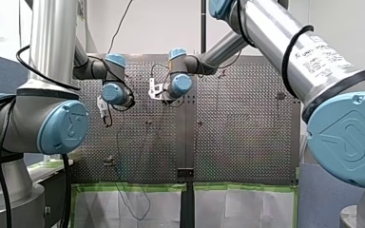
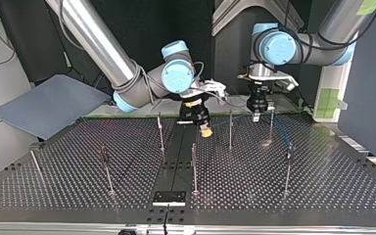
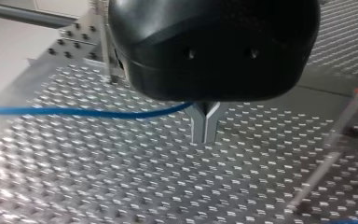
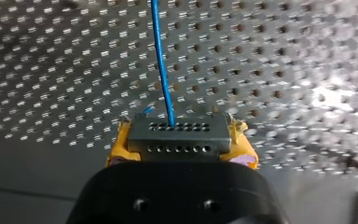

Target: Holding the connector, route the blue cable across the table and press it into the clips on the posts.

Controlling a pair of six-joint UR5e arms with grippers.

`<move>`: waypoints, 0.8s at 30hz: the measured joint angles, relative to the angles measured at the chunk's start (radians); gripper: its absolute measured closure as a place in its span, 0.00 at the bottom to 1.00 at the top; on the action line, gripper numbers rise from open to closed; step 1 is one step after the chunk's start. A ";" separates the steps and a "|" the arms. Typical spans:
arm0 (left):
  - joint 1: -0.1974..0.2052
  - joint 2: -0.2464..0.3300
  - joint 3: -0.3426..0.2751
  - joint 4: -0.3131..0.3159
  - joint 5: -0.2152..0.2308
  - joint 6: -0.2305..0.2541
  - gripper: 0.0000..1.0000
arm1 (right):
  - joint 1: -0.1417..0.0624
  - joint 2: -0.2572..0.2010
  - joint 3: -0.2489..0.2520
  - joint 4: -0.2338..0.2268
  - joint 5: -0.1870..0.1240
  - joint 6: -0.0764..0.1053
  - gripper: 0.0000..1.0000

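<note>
We've got the right gripper (image 4: 181, 148) clamped on the connector (image 4: 177, 130) above the tabletop (image 4: 284, 56), and the left gripper (image 3: 205, 126) pinched shut on the blue cable (image 3: 74, 112). Risk: too much tension between them pulls the cable out, or it skips the posts (image 2: 230, 128).

Blue cable (image 3: 84, 112) — cut off at frame edge, other end hidden behind left gripper (image 3: 205, 139).

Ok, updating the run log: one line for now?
right gripper: shut on connector | left gripper: shut on blue cable
</note>
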 joint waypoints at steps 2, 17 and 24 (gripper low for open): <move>0.000 -0.015 -0.008 0.015 0.002 -0.004 1.00 | -0.002 0.001 0.017 -0.001 -0.002 -0.001 1.00; 0.001 -0.147 -0.020 0.144 0.047 -0.029 1.00 | -0.002 0.013 0.093 -0.008 -0.058 -0.027 1.00; -0.001 -0.203 -0.020 0.161 0.047 -0.029 1.00 | -0.001 0.027 0.111 -0.011 -0.064 -0.033 1.00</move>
